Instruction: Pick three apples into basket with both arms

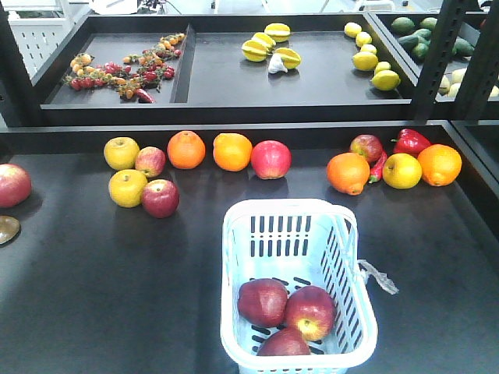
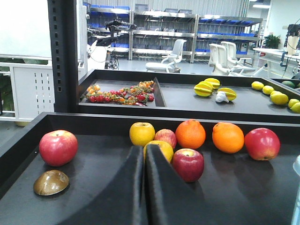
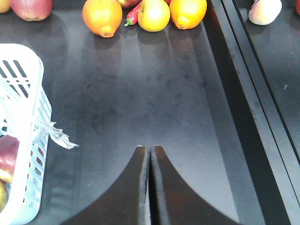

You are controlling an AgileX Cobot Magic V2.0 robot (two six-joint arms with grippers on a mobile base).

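The pale blue basket (image 1: 284, 209) stands at the front middle of the dark table. Three dark red apples lie inside it: one at the left (image 1: 263, 301), one with a yellowish blush at the right (image 1: 310, 312), one at the front (image 1: 284, 343). Neither arm shows in the front view. In the left wrist view my left gripper (image 2: 144, 149) is shut and empty, low over the table and pointing at a fruit cluster. My right gripper (image 3: 150, 149) is shut and empty over bare table, right of the basket (image 3: 21, 51), where part of an apple (image 3: 7, 157) shows.
Along the back of the table lie loose fruit: yellow apples (image 1: 122, 153), oranges (image 1: 186, 149), red apples (image 1: 270, 159), a red pepper (image 1: 410, 141) and a lemon-yellow fruit (image 1: 401, 171). A red apple (image 2: 58, 147) and a brown object (image 2: 51, 182) sit far left. A raised shelf edge (image 3: 243, 93) runs along the right.
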